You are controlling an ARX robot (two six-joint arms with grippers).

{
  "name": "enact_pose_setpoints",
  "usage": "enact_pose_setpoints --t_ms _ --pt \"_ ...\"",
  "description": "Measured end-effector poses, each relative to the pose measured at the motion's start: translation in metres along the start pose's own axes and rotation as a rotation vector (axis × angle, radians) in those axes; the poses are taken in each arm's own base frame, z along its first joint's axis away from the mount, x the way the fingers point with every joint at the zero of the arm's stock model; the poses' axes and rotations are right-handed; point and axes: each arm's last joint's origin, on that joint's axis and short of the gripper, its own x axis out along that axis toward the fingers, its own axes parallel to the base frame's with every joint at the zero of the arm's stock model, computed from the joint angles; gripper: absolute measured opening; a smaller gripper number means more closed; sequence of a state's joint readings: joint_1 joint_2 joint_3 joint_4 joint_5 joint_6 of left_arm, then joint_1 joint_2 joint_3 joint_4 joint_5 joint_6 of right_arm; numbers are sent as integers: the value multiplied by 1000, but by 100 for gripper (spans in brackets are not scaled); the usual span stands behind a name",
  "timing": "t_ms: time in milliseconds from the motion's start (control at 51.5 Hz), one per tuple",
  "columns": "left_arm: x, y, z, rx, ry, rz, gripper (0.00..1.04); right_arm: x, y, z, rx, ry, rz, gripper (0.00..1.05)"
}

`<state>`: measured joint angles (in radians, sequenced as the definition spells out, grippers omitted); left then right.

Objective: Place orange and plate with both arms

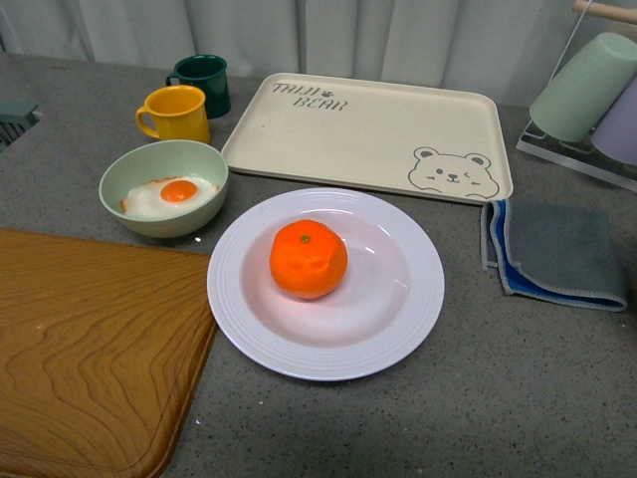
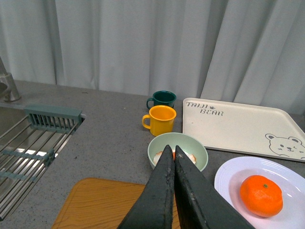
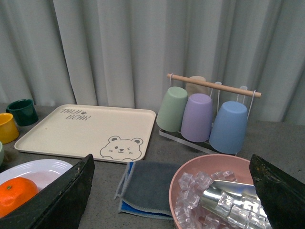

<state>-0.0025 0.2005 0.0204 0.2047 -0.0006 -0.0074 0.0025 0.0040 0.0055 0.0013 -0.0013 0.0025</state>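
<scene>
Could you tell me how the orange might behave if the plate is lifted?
The orange is round and sits loose in the plate, so it may well roll. Its dimpled skin probably grips fairly well.

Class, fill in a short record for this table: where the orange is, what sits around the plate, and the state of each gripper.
orange: resting in the middle of the plate
plate: on the counter, nearer than the tray
beside plate: bowl holding a fried egg
left gripper: shut, empty
right gripper: open, empty
</scene>
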Motion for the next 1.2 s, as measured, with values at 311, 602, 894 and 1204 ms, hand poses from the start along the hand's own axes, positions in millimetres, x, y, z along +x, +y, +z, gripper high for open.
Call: enact_pose_setpoints --t_ms 311,602,894,1204 --pt "-13 0 -3 1 6 -1 4 0 0 0 0 0 0 95" --pt "-13 0 -3 0 7 -1 16 0 0 0 0 0 0 95" --pt "-13 0 -3 0 7 -1 79 0 0 0 0 0 0 95" --pt "-13 0 -3 3 7 -1 98 0 0 0 0 0 0 95"
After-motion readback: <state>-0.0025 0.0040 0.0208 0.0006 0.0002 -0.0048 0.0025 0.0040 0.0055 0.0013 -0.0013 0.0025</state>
